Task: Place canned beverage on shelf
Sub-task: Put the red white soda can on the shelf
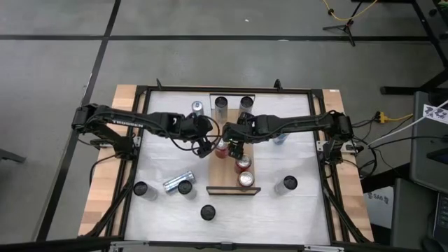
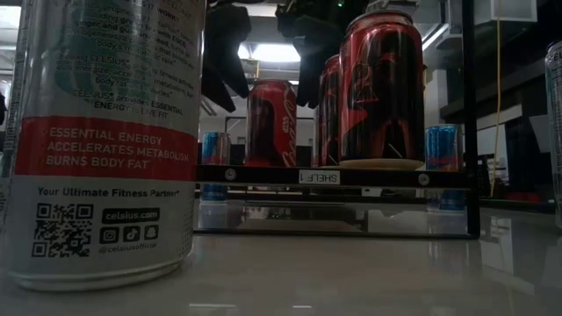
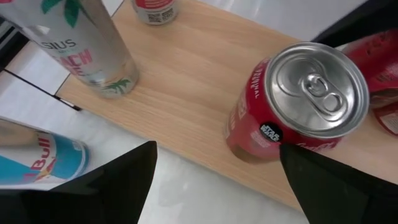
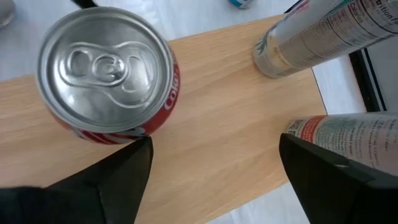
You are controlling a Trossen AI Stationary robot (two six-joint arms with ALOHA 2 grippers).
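Between the two open grippers, left gripper (image 1: 207, 143) and right gripper (image 1: 234, 145), a red can (image 1: 221, 148) stood upright on the shelf (image 1: 216, 180). Neither gripper held it. Judged: it sat about equally close to both, slightly off-centre of each.

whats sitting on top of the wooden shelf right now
Three red cans stand on the shelf, with two tall slim cans at its far end. Both open grippers hang over its middle, hiding part of it.
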